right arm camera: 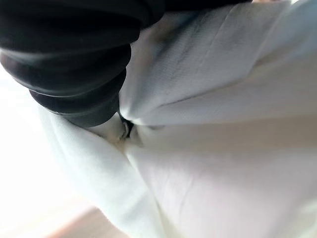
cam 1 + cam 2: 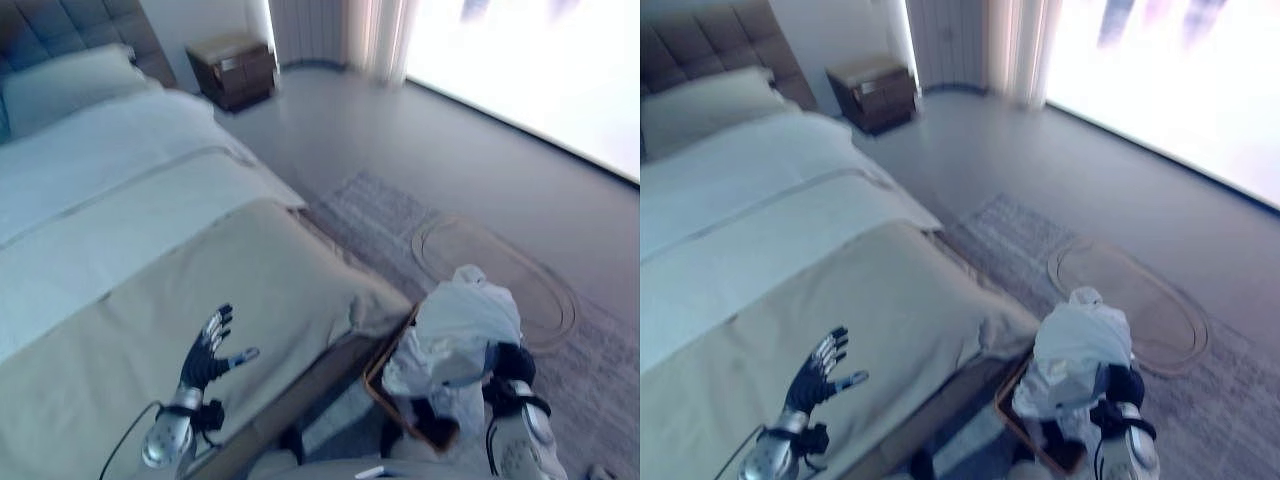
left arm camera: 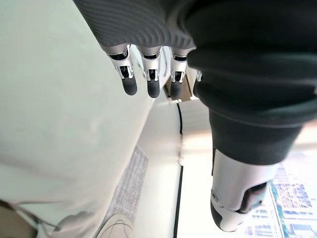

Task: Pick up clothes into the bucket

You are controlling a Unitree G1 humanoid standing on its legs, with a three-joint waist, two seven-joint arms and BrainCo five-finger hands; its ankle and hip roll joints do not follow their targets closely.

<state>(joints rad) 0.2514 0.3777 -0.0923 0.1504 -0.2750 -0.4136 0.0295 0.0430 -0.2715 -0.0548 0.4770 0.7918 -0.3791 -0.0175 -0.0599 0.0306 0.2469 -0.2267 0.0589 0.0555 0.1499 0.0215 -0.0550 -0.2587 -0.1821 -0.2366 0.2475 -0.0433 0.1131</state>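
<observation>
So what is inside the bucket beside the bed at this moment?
A bunched white garment is held over the brown-rimmed bucket, rising well above its rim. Something dark shows below it. The right robot hand is against the cloth, fingers hidden. The bucket's bottom is covered, so anything underneath cannot be seen.

One bed (image 2: 150, 270) with one pillow (image 2: 70, 85) at ten o'clock, one nightstand (image 2: 235, 68) at twelve. One rug (image 2: 400, 225) bearing one oval mat (image 2: 540, 290) at three o'clock. One white garment (image 2: 455, 335) over one basket (image 2: 385, 385) at five o'clock.
</observation>
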